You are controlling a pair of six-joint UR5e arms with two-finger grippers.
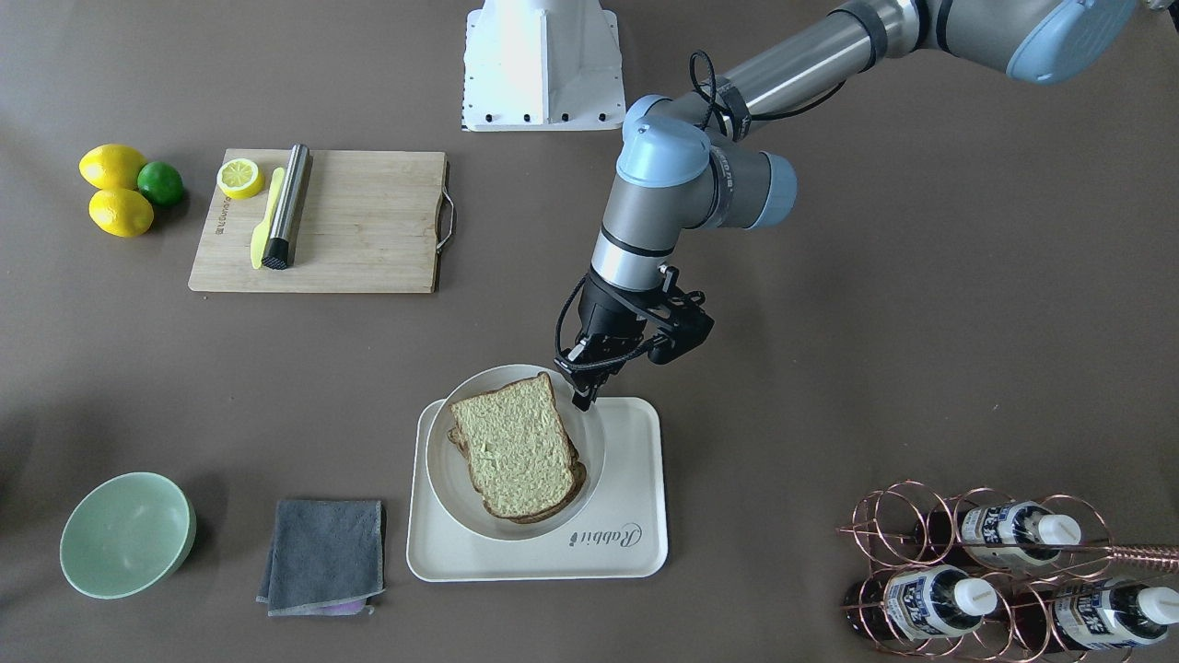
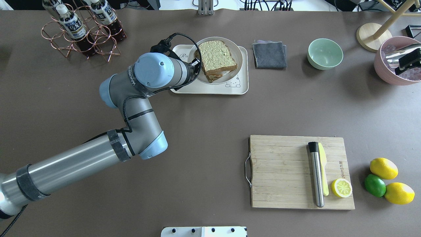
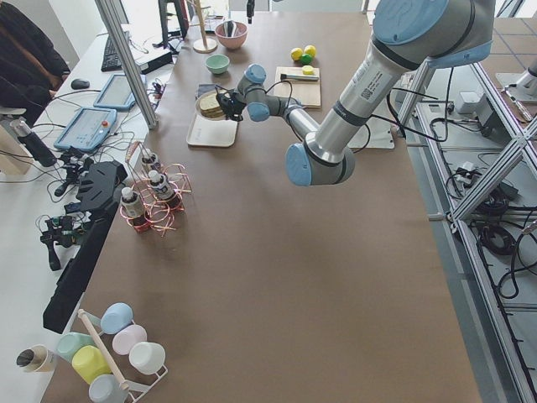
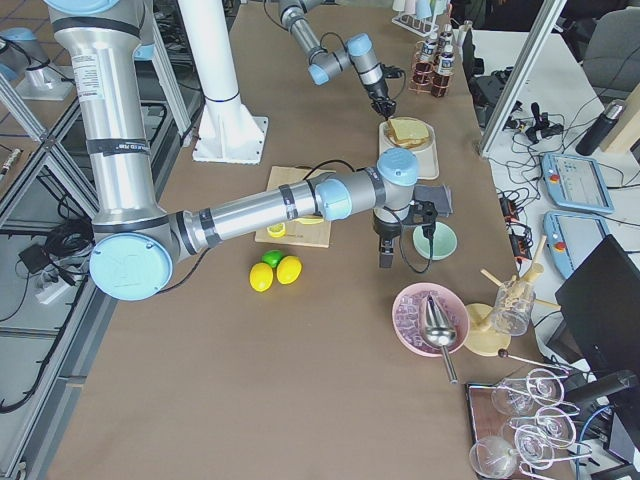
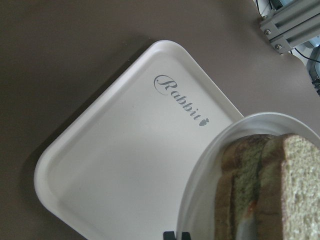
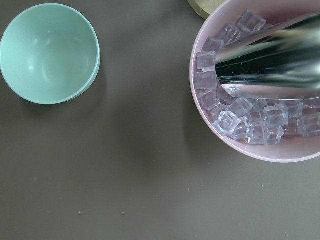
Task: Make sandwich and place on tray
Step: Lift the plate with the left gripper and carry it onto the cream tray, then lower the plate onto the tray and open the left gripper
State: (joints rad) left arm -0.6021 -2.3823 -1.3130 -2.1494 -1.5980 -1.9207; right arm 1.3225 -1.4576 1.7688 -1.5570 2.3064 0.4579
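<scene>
— Tabletop (image 1: 829, 368), nearest edge?
— Green bowl (image 1: 127, 534), grey cloth (image 1: 324, 554) and bottle rack (image 1: 1004, 575) stood there. Behind, the tray (image 1: 636, 516) lay beneath the raised plate (image 1: 440, 460) holding the sandwich (image 1: 514, 444); the left gripper (image 1: 586, 396) pinched the plate's far rim between its jaws.
— Farther?
— Open room, then the cutting board (image 1: 368, 221). For the right gripper I couldn't tell the jaws' state.

the sandwich (image 5: 280, 190) runs off the left wrist view's edge; the right gripper (image 4: 384, 262) is too small to judge.
</scene>
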